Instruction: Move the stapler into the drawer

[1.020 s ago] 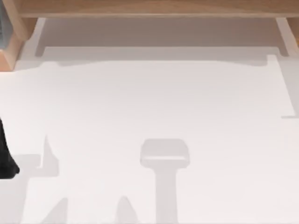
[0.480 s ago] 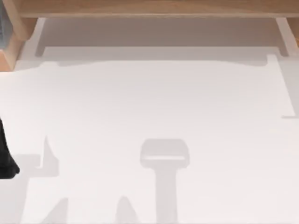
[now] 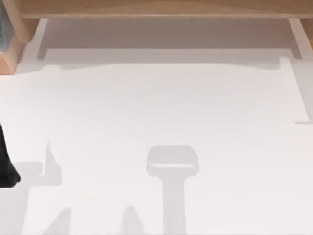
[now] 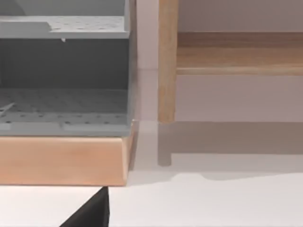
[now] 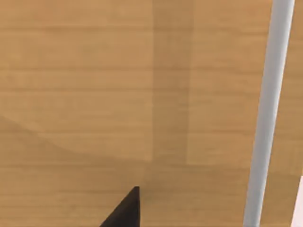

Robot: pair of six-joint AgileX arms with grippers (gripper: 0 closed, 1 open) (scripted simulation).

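Observation:
The stapler is out of view. A dark piece of my left arm (image 3: pixel 6 166) shows at the table's left edge. In the left wrist view, a dark tip of my left gripper (image 4: pixel 92 213) hangs over the white table, short of a grey shelf unit (image 4: pixel 64 71) on a wooden base (image 4: pixel 61 161). A dark tip of my right gripper (image 5: pixel 125 210) sits close against a wooden face (image 5: pixel 94 94) with a pale grey bar (image 5: pixel 267 118) along it. Whether that face belongs to the drawer I cannot tell.
A long wooden board (image 3: pixel 156 9) runs across the back of the white table (image 3: pixel 156 107), raised on a wooden post (image 4: pixel 166 61). The wooden base and grey unit (image 3: pixel 7 44) stand at the back left. Soft shadows lie on the front of the table.

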